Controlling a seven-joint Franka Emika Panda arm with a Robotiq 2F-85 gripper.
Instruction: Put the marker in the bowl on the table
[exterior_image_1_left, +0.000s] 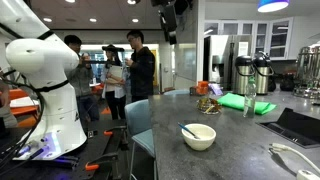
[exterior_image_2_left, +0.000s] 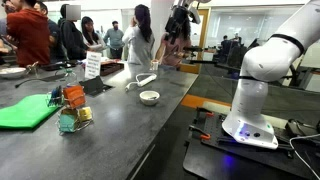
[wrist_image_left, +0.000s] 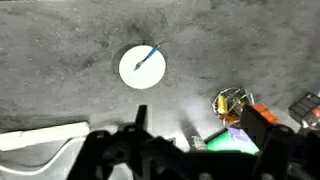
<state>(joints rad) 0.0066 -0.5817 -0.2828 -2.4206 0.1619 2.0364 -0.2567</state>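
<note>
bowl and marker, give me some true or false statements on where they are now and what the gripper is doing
1. The marker lies inside the bowl. True.
2. The gripper is clamped on the marker. False: the marker rests in the bowl, and the gripper hangs high above it.
3. The bowl stands upright on the dark grey table. True.
4. The bowl is green. False: it is plain cream-white.
5. In the wrist view, the bowl touches the colourful objects at the right. False: bare table lies between them.
</note>
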